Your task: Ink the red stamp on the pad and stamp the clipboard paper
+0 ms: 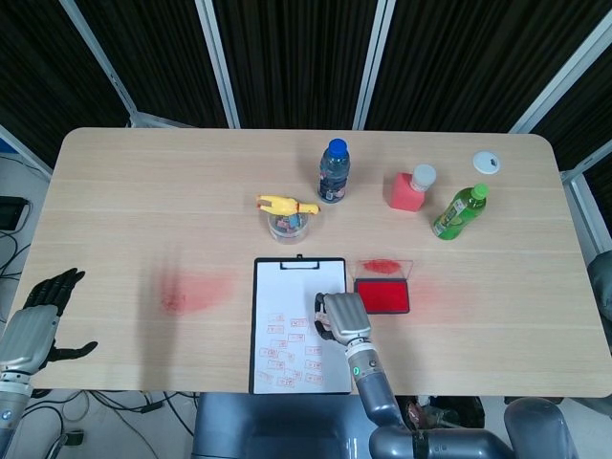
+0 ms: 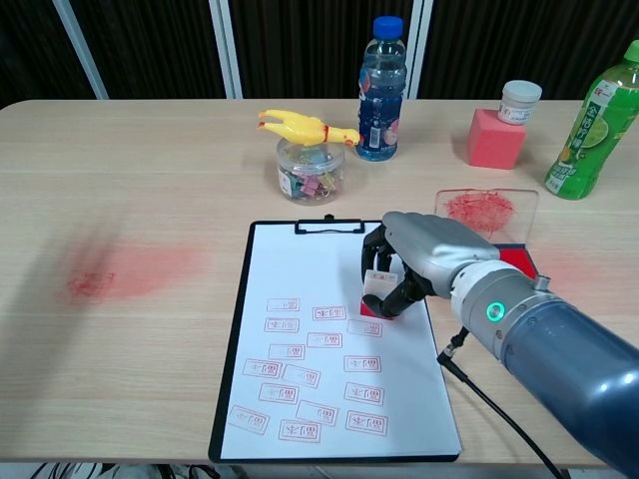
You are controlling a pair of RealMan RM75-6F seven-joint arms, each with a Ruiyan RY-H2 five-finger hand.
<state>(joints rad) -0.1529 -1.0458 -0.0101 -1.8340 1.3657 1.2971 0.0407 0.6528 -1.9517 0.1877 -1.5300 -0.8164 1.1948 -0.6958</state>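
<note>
One hand (image 2: pixel 414 261) grips stamp (image 2: pixel 375 293) on paper (image 2: pixel 310 329).

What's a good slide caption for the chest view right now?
Right hand presses the red stamp onto the clipboard paper, already dotted with red impressions, ink pad alongside.

Ahead of you a yellow rubber chicken (image 2: pixel 305 128) lies across a clip jar (image 2: pixel 311 171), beside a blue-capped water bottle (image 2: pixel 380 88). To the right stand a pink block (image 2: pixel 496 139) and a green bottle (image 2: pixel 593 122); a white lid (image 1: pixel 486 163) lies apart.
</note>
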